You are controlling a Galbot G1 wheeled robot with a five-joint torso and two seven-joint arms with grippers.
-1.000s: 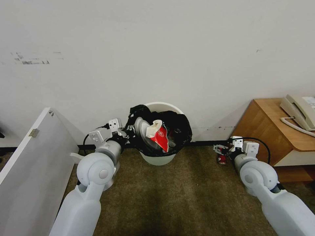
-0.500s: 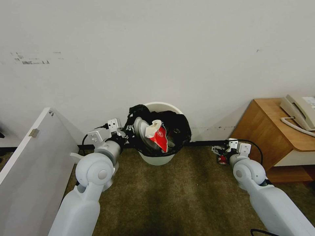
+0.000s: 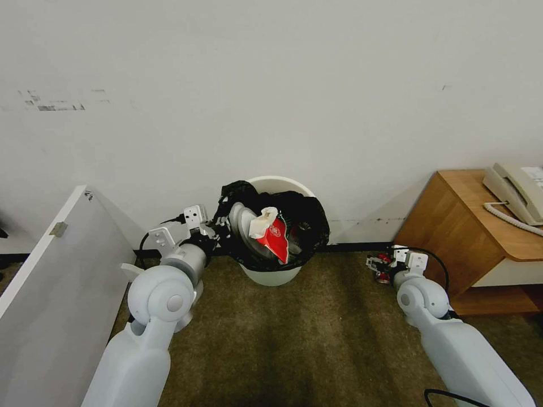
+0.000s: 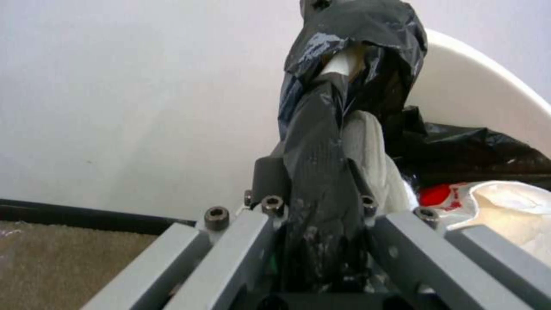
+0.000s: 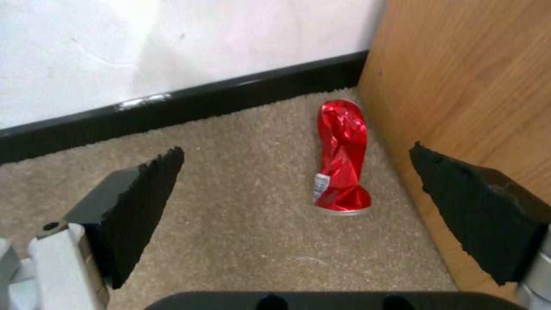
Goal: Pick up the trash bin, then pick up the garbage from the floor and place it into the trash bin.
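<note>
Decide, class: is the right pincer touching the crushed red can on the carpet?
Apart. The right wrist view shows the right pincer open, carpet visible between the red can and both pads.

A big white wall (image 3: 283, 85) fills the back of the room. It has some dark scuff marks (image 3: 54, 104) high up on the left. A black strip (image 5: 189, 103) runs along the bottom of the wall where it meets the floor. The floor is a brownish-green carpet (image 3: 294, 339) (it looks a bit rough and fuzzy up close). On the left stands a flat white board (image 3: 51, 282), leaning at a slant. On the right is a wooden desk (image 3: 458, 226) with a rounded corner, and a beige telephone (image 3: 517, 192) with a curly cord sits on top.
</note>
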